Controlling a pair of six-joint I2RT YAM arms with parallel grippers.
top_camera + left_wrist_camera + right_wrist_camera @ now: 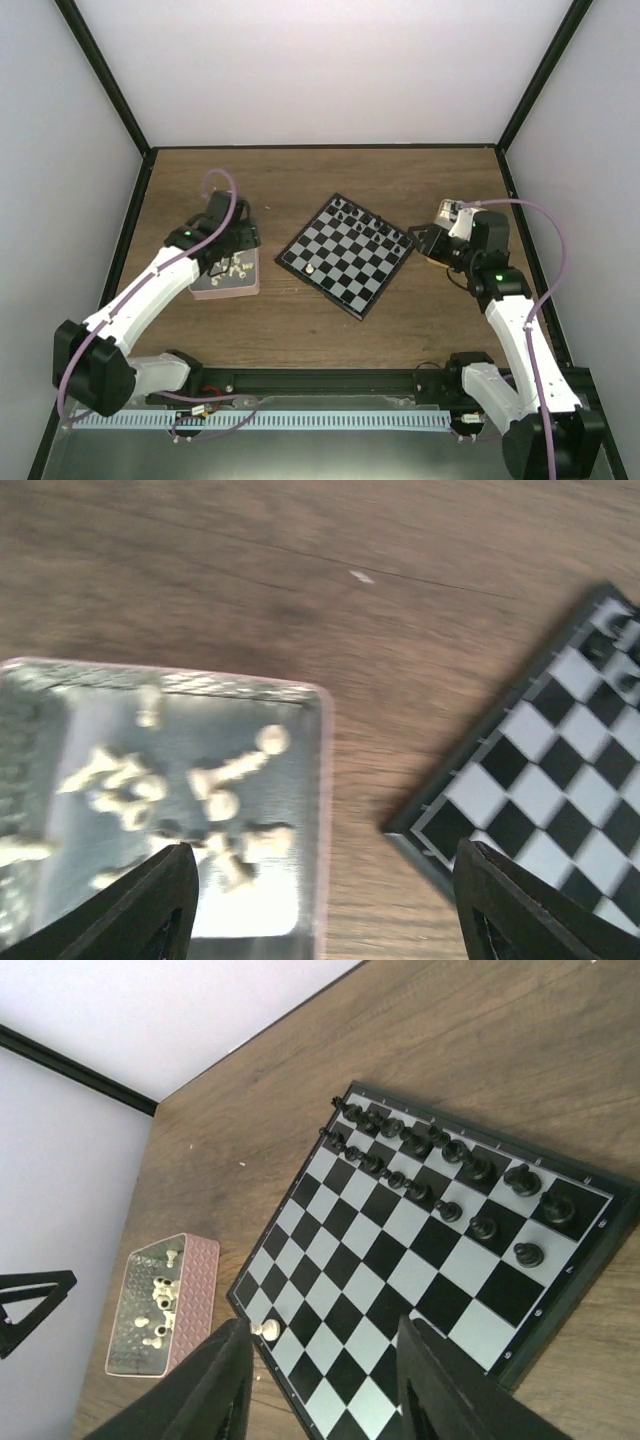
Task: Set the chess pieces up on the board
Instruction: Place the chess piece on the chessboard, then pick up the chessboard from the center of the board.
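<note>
Two rows of small black chess pieces (pixel 478 1168) stand along the far edge of the flat square chessboard with black and pale grey-white checks and a thin black rim (pixel 400 1260). The board lies turned cornerwise in the middle of the brown wood-grain table (pixel 300 170). One cream-white chess piece (pixel 266 1330) stands alone on a square near the board's left corner, well apart from the black ones. The other cream-white pieces (pixel 220 805) lie jumbled, most of them tipped over, inside the pink square tray with a shiny silvery floor (pixel 322 780). The tray sits on the table near the board's left side, with a strip of bare wood between them.

The left gripper (pixel 325 880) hangs above the tray. Its two black fingers (pixel 150 910) are spread wide and nothing is caught between them. In its wrist view one finger shows over the tray and the other over the board's nearest corner.

The right gripper (pixel 322 1360) hovers just beside the board's right corner, facing across the board toward the tray. Its jaws are parted and empty.
</note>
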